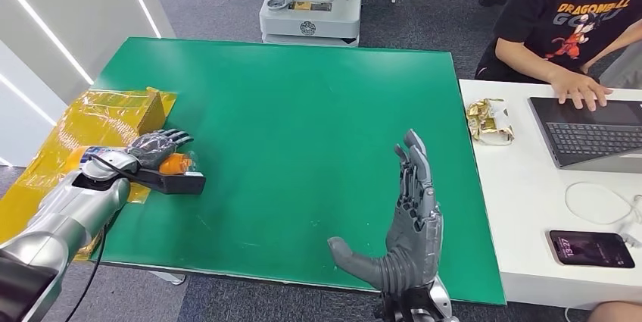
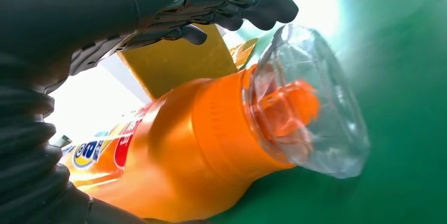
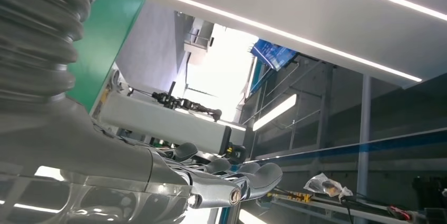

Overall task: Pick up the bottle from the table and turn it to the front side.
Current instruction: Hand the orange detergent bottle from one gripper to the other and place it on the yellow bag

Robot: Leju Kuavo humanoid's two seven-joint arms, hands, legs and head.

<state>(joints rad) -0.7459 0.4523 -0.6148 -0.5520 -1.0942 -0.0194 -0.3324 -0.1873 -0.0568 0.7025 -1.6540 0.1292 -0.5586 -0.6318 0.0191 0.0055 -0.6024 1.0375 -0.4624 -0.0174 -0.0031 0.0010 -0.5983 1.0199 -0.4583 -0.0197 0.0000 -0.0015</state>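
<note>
The left hand [image 1: 157, 148] is open over the orange bottle [image 2: 211, 145] lying on the green table [image 1: 303, 110]; the right hand [image 1: 409, 223] waits wide and holds nothing; next, I think, comes lifting and turning the bottle.

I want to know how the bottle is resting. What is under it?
Under the orange bottle lies the green table, beneath its clear cap end. The left hand is open over it, with fingers above. The hand hides what is beneath the bottle's body.

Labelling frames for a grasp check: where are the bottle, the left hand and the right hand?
bottle [image 2: 211, 134], left wrist view, orange shoulder.
left hand [image 1: 157, 148], head view, back of hand.
right hand [image 1: 411, 231], head view, palm.
</note>
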